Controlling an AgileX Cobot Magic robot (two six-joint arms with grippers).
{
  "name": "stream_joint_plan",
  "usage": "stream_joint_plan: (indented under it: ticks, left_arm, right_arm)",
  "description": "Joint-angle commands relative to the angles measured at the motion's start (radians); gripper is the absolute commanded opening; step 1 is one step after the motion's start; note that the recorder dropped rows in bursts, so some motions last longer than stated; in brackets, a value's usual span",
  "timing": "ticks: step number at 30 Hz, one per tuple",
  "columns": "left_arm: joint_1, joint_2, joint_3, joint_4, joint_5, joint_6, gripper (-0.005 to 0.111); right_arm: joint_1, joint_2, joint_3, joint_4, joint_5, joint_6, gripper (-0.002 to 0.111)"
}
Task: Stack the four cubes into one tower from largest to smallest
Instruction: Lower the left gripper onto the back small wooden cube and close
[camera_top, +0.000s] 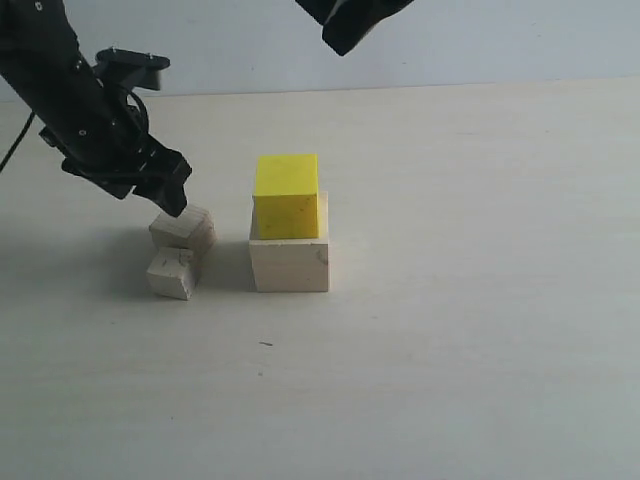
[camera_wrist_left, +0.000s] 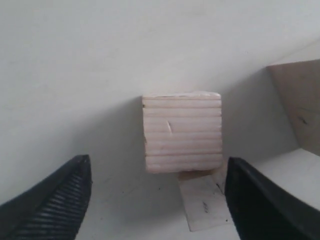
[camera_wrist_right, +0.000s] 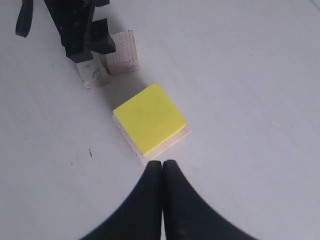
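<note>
Striped-grain cube (camera_wrist_left: 182, 132) is framed by the spread, empty left fingers (camera_wrist_left: 55, 200); closure and a lift onto the yellow cube (camera_top: 287, 195) are judged next. Right fingers (camera_wrist_right: 147, 200) are clenched.

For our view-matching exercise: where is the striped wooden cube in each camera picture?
Exterior view: the striped cube sits left of the yellow cube, under the left gripper.
Left wrist view: the cube lies between the open fingers.
Right wrist view: the cube lies beyond the yellow cube.
Shared landmark: the small chipped cube beside it.
</note>
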Motion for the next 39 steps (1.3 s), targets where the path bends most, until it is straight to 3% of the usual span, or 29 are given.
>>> stream_joint_plan:
  ticks: [1,14,39]
  left_arm:
    - [-0.001,0.028,-0.009,-0.083,-0.011,0.079,0.071]
    - [-0.001,0.053,-0.021,-0.134,-0.020,0.167,0.071]
    - [0.001,0.124,-0.021,-0.136,-0.071,0.168,0.071]
  right_arm:
    - [0.001,-0.010,-0.002,0.020,-0.004,0.000,0.000]
    - [0.001,-0.010,-0.002,0.022,-0.004,-0.002,0.000]
    - [0.001,-0.010,-0.002,0.023,-0.004,-0.007,0.000]
